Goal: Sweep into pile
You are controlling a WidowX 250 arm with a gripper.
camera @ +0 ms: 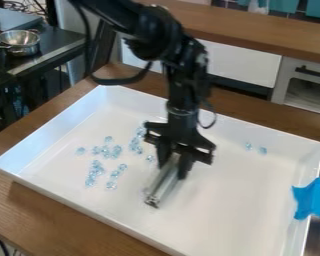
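End effector (174, 171), silvery bar (161, 188), bluish beads (116, 150)

Robot arm (180, 87), one, black throughout, a soft shine on its curves from where I stand. Upper link (104, 12): smooth, rounded, tube-like. Elbow housing (154, 37): bulky, knuckled. Forearm (184, 65): slimmer, built of blocky black segments, small pale flecks along one side. Wrist collar (182, 111): round, faint greyish rim. Cables, black, two runs — a thick loop (126, 80) by the elbow, a thinner loop (213, 117) beside the wrist. Gripper (172, 171): matching black, broad angular plates — stepped edges, two dark fingers (183, 166).
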